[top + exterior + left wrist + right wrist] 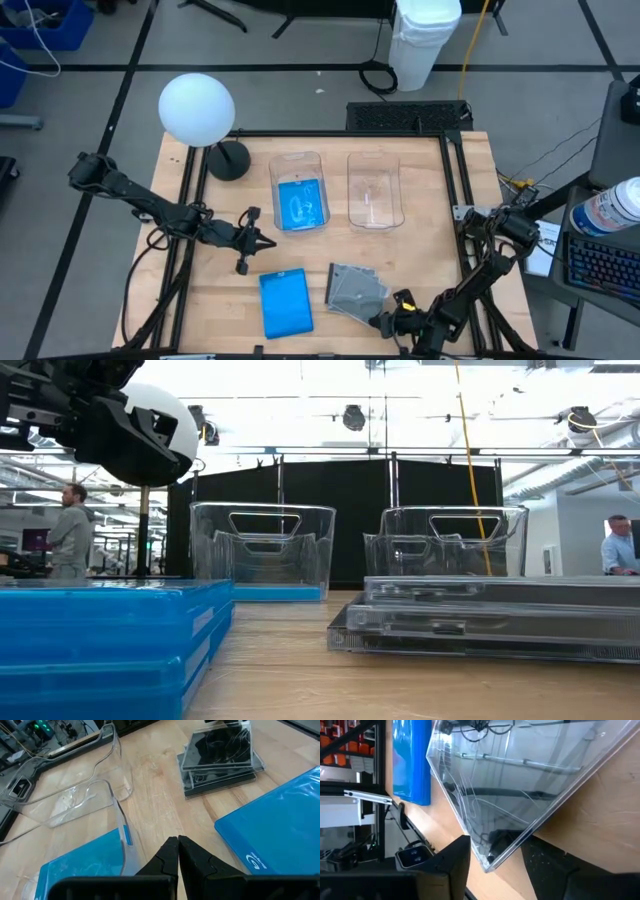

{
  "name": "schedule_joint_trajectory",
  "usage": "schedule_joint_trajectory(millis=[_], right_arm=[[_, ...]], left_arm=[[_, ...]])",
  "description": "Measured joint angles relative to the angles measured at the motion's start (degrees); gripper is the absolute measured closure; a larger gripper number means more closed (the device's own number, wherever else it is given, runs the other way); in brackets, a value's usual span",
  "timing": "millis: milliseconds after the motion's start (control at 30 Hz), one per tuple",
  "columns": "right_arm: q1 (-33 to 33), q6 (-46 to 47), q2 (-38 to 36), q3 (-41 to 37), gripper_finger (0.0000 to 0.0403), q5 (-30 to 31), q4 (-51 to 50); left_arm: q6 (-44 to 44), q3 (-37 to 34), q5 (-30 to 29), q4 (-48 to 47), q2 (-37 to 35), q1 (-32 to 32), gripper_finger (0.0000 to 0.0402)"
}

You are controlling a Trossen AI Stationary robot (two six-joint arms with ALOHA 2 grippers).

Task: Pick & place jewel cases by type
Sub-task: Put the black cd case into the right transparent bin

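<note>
A bright blue jewel case [285,303] lies flat on the table near the front; it also shows in the left wrist view [280,825]. Another blue case [300,203] lies inside the left clear tub [272,190]. A skewed stack of grey see-through cases [355,290] lies flat to the right of the blue case. My right gripper [383,321] is open at the stack's near right corner, a finger on either side of the top case's corner [490,862]. My left gripper [272,243] is shut and empty above the table, between the left tub and the blue case. My right gripper comes at the grey stack on a slant, from the table's near right side. Its two fingers [457,862] stand on either side of the top case's corner. I cannot tell whether they touch it. The cases lie flat on the table.
The right clear tub [373,190] stands beside the left one at mid-table. A lamp with a white globe [197,108] stands at the far left. A black frame [455,200] runs along the table's edges. People stand in the room beyond [70,530].
</note>
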Motion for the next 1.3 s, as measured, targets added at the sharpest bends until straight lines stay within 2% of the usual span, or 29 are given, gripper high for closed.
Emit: schedule_joint_trajectory(millis=[300, 567, 967, 1300], right_arm=[[0.01, -0.58, 2.18, -0.02, 0.0287, -0.18, -0.06], [0.03, -4.07, 2.36, -0.02, 0.0393, -0.1, -0.45], [0.3, -5.08, 2.36, -0.02, 0.04, 0.02, 0.08], [0.99, -14.4, 2.34, -0.07, 0.0399, 0.25, 11.73]], left_arm=[[-0.03, 0.0, 0.0, -0.69, 0.0, 0.01, 0.038], [-0.31, 0.02, 0.0, -0.71, -0.01, 0.01, 0.038], [-1.61, 0.02, 0.04, -0.71, -0.01, 0.0, 0.038], [-2.43, 0.02, 0.04, -0.61, -0.01, -0.01, 0.038]])
